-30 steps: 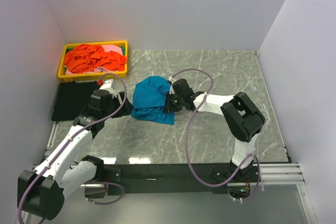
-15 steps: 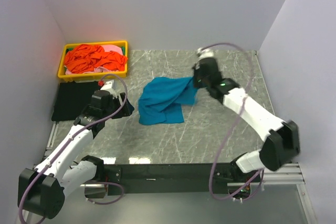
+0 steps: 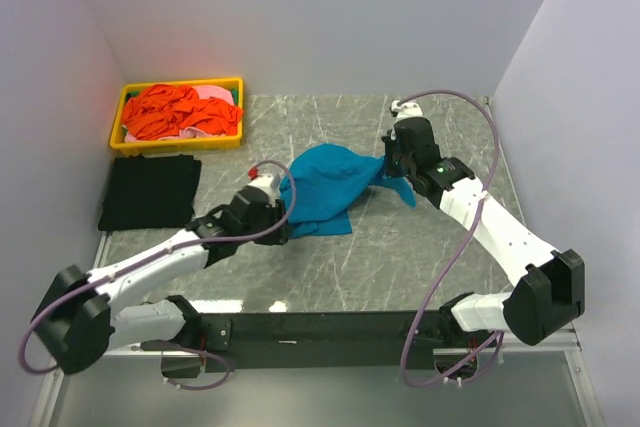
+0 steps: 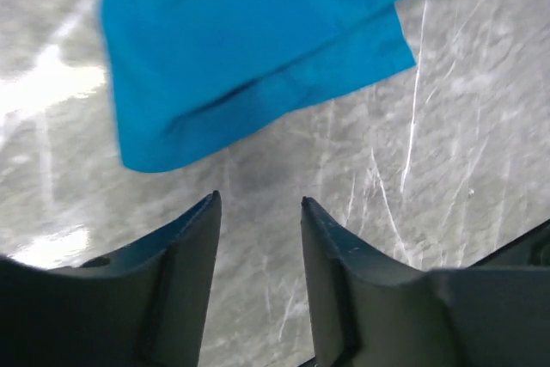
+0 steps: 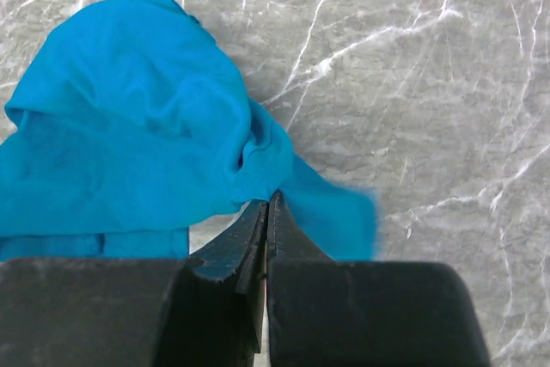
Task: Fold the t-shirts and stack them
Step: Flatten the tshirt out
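Note:
A large teal-blue t-shirt [image 3: 328, 187] lies crumpled mid-table. My right gripper [image 3: 392, 169] is shut on a fold at its right edge, and the cloth bunches at the closed tips in the right wrist view [image 5: 268, 199]. The shirt [image 5: 129, 143] spreads left of them there. My left gripper [image 3: 283, 219] is open and empty just off the shirt's lower-left edge. In the left wrist view [image 4: 258, 204] it hovers over bare table below the shirt's hem [image 4: 249, 40]. A black t-shirt [image 3: 150, 192] lies flat at the left. Orange-red [image 3: 165, 112] and pink [image 3: 212, 95] shirts fill the tray. I cannot make out a green one.
The yellow plastic tray [image 3: 180, 144] stands at the back left corner, just behind the black shirt. White walls close in the table at the left, back and right. Marble tabletop [image 3: 440, 257] shows at the front right. Cables loop above both arms.
My right gripper has pulled the teal shirt rightward and spread it, then settled at its right edge. My left arm has swung from beside the black shirt to the teal shirt's lower-left edge.

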`<act>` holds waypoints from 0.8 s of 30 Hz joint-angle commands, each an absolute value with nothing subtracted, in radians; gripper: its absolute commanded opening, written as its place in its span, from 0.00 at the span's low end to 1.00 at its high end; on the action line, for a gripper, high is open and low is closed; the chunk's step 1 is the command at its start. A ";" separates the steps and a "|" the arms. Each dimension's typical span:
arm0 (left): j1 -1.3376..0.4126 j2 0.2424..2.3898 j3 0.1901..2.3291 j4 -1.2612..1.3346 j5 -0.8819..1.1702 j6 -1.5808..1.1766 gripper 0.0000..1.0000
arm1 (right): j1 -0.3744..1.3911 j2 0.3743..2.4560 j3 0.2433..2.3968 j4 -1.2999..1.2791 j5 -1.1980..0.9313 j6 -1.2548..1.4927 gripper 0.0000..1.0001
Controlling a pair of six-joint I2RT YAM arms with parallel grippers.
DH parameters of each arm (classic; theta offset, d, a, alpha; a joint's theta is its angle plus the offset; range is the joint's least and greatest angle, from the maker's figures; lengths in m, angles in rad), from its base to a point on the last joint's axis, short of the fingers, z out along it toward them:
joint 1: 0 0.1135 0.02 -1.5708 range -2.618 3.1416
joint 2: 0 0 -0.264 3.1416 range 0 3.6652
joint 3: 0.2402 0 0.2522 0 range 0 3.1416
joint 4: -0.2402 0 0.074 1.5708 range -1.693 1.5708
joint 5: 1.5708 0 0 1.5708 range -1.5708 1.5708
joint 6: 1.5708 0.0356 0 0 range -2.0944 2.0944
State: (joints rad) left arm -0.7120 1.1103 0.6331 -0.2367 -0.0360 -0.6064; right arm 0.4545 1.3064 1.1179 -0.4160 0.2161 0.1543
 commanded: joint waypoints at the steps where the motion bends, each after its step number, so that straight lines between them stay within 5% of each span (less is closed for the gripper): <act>1: -0.819 1.181 0.707 -0.192 -0.191 -0.640 0.45 | 0.442 1.250 1.101 -0.387 0.196 0.140 0.00; 6: -0.934 1.345 0.796 -0.176 -0.290 -0.618 0.43 | 0.436 1.232 1.052 -0.364 0.176 0.147 0.00; 24: -0.943 1.729 1.022 -0.169 -0.391 -0.595 0.41 | 0.420 1.161 0.959 -0.319 0.163 0.172 0.00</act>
